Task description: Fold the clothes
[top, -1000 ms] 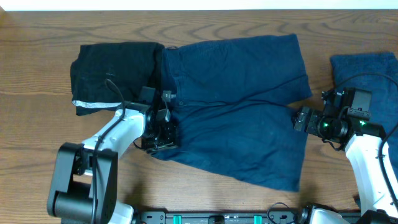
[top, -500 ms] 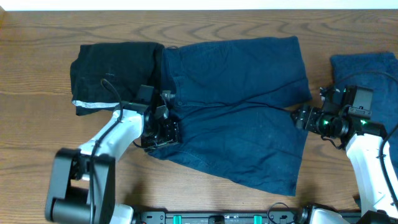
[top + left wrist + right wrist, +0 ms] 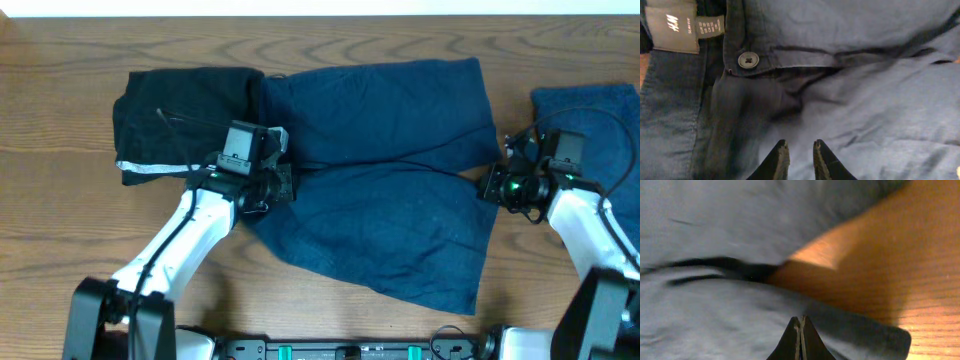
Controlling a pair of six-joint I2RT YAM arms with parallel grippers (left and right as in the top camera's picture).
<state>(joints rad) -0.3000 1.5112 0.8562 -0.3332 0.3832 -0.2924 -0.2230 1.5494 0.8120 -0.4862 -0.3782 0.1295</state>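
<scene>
Dark blue shorts lie spread flat across the middle of the table, waistband to the left. My left gripper hovers above the waist end. In the left wrist view its fingers stand narrowly apart, still closing above the blue cloth just below the waistband button. My right gripper sits at the shorts' right edge, where the two legs meet. In the right wrist view its tips are pressed together over the cloth; no fabric shows between them.
A folded black garment lies at the shorts' left, touching the waistband. Another blue garment lies at the far right, behind the right arm. Bare wood shows beside the shorts' right edge.
The right gripper has closed and the left one is still closing. The left one has moved a little up over the waistband area. The right one has shifted slightly up and in toward the shorts' edge.
</scene>
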